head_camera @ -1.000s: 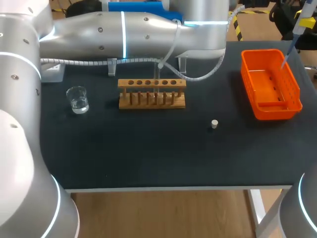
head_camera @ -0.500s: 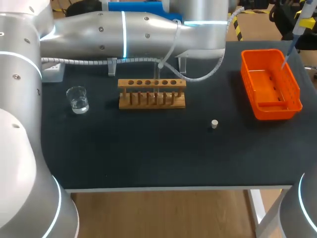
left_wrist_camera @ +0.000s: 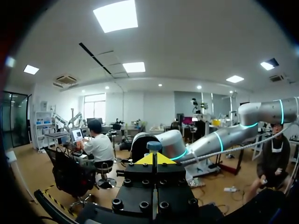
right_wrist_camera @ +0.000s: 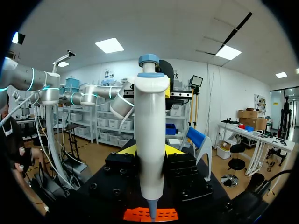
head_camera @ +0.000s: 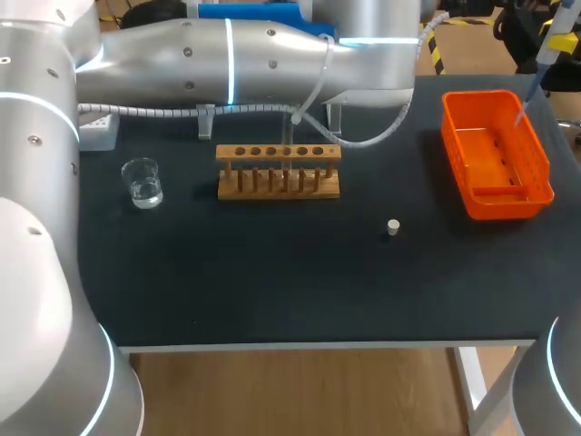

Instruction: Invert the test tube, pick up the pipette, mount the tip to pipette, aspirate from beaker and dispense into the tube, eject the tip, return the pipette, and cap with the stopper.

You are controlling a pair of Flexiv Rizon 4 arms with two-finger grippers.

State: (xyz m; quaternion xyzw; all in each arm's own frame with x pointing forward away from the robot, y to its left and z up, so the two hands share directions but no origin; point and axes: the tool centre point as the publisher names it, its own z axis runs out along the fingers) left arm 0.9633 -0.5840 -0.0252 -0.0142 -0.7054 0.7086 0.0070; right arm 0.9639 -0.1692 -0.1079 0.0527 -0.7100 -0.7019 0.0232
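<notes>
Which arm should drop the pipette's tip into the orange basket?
Right. Its fingers grip the pipette, which hangs tip-down just above the orange basket. The left arm stretches across the table's far side, toward the basket.

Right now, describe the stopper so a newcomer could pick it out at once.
On the dark table, look in the open stretch between the wooden rack and the orange bin, nearer the robot's side. The stopper is the small pale cylinder alone there, touching nothing, far smaller than either neighbour.
</notes>
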